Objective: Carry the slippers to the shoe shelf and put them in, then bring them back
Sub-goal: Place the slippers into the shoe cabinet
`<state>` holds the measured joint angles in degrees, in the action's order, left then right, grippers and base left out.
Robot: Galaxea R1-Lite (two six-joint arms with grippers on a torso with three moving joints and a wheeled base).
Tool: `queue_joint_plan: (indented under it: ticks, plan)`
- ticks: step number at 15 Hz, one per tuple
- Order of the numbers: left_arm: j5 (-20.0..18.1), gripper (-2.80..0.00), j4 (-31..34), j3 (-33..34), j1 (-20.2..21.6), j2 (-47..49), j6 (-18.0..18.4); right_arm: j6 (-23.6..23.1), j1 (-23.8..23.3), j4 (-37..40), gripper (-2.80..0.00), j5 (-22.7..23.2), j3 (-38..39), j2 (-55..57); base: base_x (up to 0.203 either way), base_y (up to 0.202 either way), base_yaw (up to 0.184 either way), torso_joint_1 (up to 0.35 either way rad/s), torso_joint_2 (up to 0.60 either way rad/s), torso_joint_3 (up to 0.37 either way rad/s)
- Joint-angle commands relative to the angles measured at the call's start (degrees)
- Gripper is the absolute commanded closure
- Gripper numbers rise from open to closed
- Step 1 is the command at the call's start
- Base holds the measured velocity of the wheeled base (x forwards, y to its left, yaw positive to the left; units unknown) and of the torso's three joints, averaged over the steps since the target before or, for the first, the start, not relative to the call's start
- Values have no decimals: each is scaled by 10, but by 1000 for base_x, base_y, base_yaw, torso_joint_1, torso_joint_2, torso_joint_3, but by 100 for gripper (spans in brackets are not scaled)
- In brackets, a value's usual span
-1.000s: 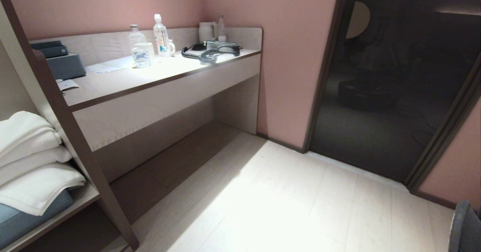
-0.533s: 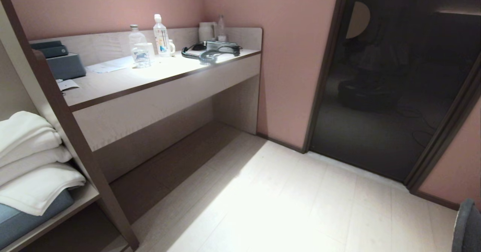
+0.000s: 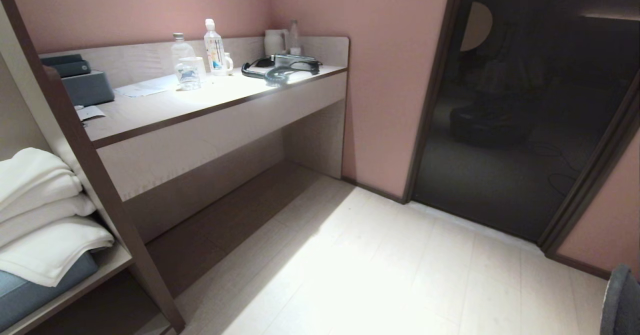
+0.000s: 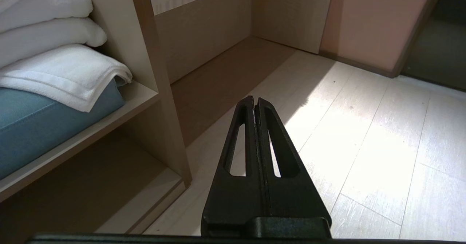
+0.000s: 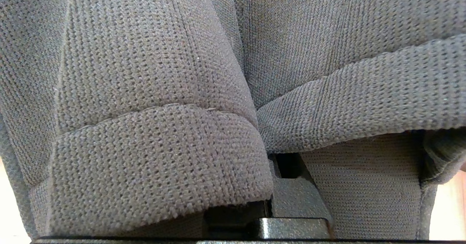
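The slippers [image 5: 153,91] are clamped in the right gripper [image 5: 276,185], at the head view's lower right corner. The left gripper [image 4: 255,103] is held pressed shut over the floor [image 4: 364,127]. Farther off, bottles [image 3: 214,49] are seen near the desk's [image 3: 200,106] back edge.

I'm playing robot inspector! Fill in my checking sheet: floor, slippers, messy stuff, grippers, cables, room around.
Surface: pale wood floor, bare where visible.
Job's things: grey slippers fill the right wrist view; shoe shelf not seen.
Clutter: bottles, mug, papers on the counter; folded white towels on a side shelf.
Grippers: left gripper shut, empty, above floor; right gripper shut on slippers.
Cables: black cord on counter.
Surroundings: pink walls, dark doorway.
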<state>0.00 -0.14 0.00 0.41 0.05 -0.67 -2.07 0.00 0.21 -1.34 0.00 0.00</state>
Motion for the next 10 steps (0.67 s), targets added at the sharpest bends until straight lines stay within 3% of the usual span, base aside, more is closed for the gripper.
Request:
queue_joint_plan:
  ticks: [1, 3, 6, 10]
  plan:
    - [0, 0, 0, 0, 0, 0, 0, -1, 0, -1, 0, 0, 0, 1, 0, 0, 0, 0, 0, 0]
    - [0, 0, 0, 0, 0, 0, 0, 0, 0, 0, 0, 0, 0, 1, 0, 0, 0, 0, 0, 0]
    - [0, 0, 0, 0, 0, 0, 0, 0, 0, 0, 0, 0, 0, 1, 0, 0, 0, 79, -252, -190]
    - [0, 0, 0, 0, 0, 0, -1, 0, 0, -1, 0, 1, 0, 1, -1, -3, 153, 157, -439, -281]
